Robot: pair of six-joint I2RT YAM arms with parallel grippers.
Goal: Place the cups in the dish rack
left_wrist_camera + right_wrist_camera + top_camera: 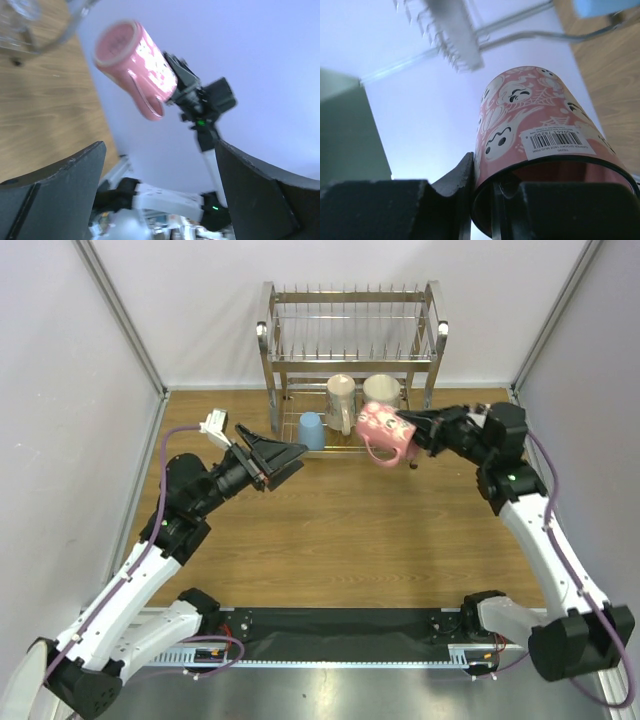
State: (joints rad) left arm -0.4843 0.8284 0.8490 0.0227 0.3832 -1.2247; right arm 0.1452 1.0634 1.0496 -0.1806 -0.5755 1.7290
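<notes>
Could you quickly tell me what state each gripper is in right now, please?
Left gripper: open, holding nothing.
Right gripper: closed on the pink mug.

Bright, even light, soft shadows; left wrist view smears the pink mug (134,56), perhaps motion blur.

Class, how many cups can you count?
4: blue cup, tall mug and short mug in the rack; pink mug in the right hand. Others may be hidden.
</notes>
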